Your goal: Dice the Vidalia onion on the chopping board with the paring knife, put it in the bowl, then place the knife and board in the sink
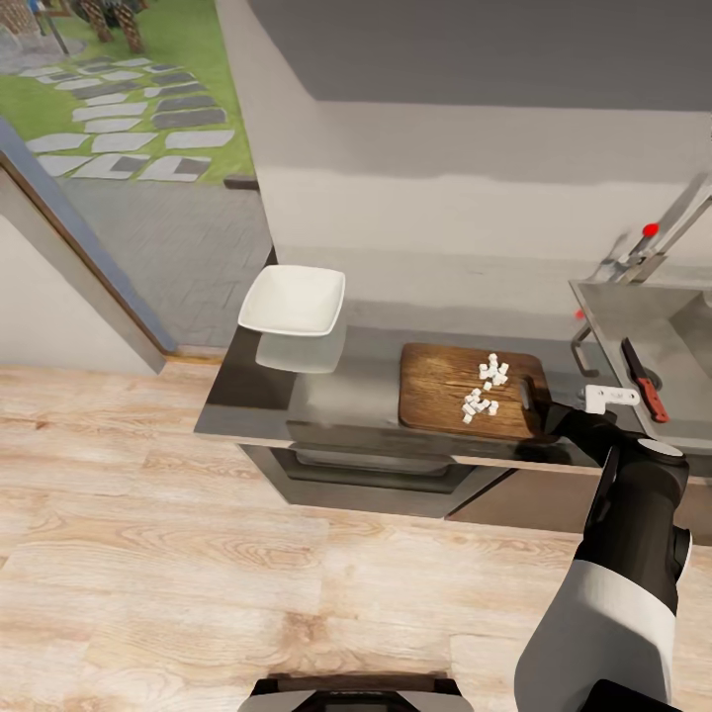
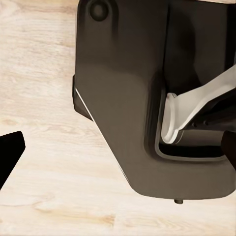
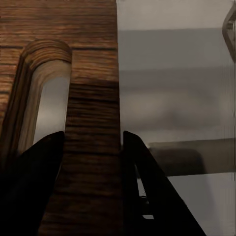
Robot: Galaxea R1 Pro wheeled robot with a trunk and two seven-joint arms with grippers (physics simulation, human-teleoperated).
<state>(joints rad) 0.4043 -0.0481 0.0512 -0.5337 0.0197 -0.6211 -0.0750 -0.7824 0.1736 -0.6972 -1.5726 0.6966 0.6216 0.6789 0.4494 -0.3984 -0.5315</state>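
Pale wood-plank flooring (image 1: pixel 148 554) runs up to a glossy grey worktop (image 1: pixel 366 358) that mirrors the plain wall behind it; an open doorway beside it looks out on grass and stepping stones.

On the worktop lies the chopping board (image 1: pixel 450 391), brown with strong wood grain and rounded corners, its slot handle at the end nearest the sink. A scatter of small white diced onion pieces (image 1: pixel 485 388) sits on the board toward that same end. The bowl (image 1: pixel 293 300), white, shallow and squarish with rounded corners, rests near the worktop's far end by the doorway, well apart from the board, and its reflection shows in the gloss beneath it.

The sink (image 1: pixel 618 316) is grey steel, with an angular chrome tap and a red knob at its back. The paring knife (image 1: pixel 645 380) lies on the sink's steel surface, dark blade pointing away from the robot, orange-red handle toward it.

The right hand (image 1: pixel 546 403) is at the board's handle end. In the right wrist view its two dark fingers (image 3: pixel 34 187) close on the strip of wood between the slot and the board's edge, one finger in the slot and one outside, both touching the wood.

The left hand (image 2: pixel 10 152) appears as two dark fingertips set wide apart over the floor and the robot's dark base (image 2: pixel 128 98); it is wide open.

No labels or writing are readable anywhere.
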